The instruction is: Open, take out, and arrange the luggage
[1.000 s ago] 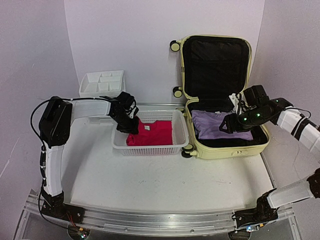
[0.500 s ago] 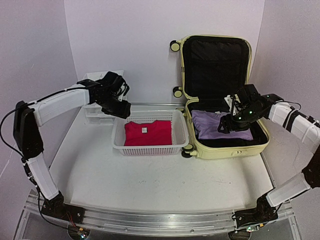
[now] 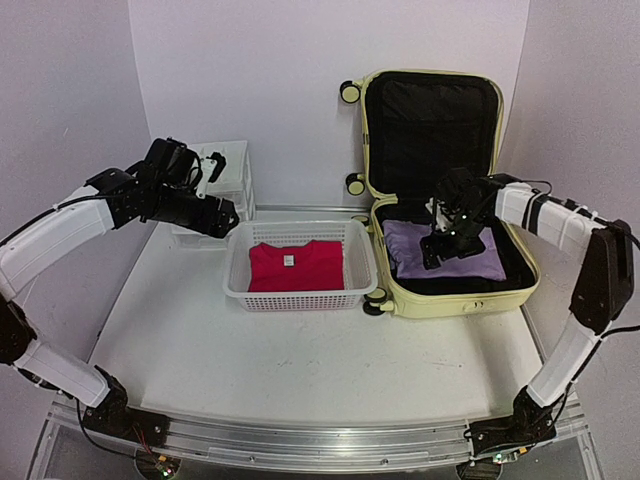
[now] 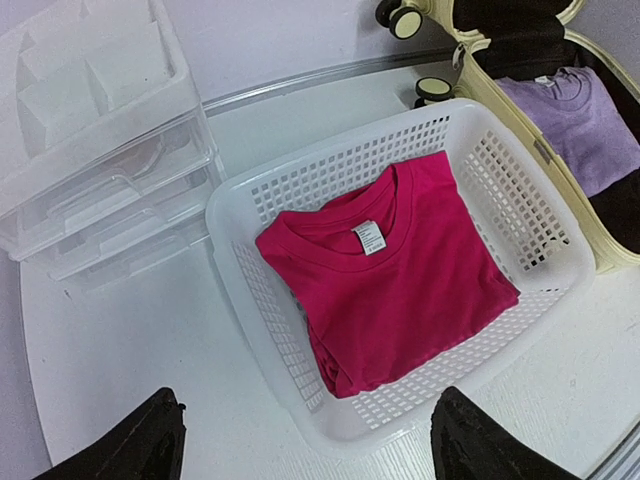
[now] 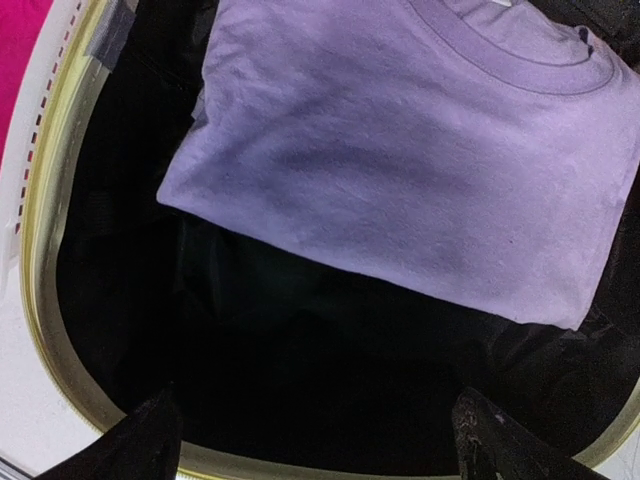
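Your left gripper [image 3: 225, 214] is backing away, jaws spread and empty, leaving the red shirt [image 3: 297, 265] in the basket [image 3: 300, 301]. Right of it the luggage [image 3: 455, 296] is standing open, and your right gripper [image 3: 433, 250], jaws widening and empty, is moving in over the purple shirt [image 5: 400, 150], likely next.

Luggage [image 3: 462, 300] shell is seen as hard plastic, smooth w/ slight sheen. Its lining [image 5: 300, 330], under right pincer [image 5: 315, 440], is black matt fabric. Purple tee [image 5: 400, 150] just ahead of that pincer: soft matt knit. Under left pincer [image 4: 310, 450]: basket [image 4: 250, 290] of semi-gloss white plastic mesh, and red tee [image 4: 400, 290] of matt cloth. Drawer unit [image 4: 100, 180], ahead-left of left pincer: clear glossy plastic.
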Controlling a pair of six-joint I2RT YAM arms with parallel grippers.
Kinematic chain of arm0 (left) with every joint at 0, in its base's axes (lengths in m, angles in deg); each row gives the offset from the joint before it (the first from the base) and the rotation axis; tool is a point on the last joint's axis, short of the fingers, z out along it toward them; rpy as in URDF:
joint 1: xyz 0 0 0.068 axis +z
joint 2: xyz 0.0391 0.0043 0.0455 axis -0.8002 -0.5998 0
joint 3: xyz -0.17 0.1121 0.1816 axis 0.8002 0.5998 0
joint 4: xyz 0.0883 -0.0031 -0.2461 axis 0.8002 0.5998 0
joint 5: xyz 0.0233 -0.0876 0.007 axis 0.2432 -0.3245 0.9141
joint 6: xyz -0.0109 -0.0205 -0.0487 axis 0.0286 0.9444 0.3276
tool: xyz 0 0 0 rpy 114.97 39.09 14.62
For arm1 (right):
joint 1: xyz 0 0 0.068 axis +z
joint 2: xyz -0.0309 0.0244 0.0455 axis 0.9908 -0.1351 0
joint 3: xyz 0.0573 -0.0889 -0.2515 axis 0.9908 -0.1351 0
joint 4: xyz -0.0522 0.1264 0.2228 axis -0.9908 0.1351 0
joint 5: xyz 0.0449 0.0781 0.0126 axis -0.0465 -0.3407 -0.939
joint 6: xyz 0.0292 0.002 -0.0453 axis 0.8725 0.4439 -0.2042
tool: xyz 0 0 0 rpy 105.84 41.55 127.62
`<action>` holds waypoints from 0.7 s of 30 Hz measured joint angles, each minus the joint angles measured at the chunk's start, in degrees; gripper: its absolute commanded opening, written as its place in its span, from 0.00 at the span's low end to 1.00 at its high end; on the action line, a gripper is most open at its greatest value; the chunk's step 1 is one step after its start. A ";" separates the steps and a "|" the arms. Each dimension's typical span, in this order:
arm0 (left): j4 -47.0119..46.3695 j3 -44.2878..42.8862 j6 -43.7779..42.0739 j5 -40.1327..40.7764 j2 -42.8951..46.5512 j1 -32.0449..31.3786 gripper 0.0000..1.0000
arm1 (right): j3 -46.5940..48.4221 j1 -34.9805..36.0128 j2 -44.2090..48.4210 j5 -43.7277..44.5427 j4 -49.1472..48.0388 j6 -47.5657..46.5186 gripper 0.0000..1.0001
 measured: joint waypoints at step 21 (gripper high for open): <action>-4.24 1.46 6.34 -6.82 -0.74 0.09 0.99 | 8.81 1.36 -15.61 -0.90 -0.68 -12.44 0.93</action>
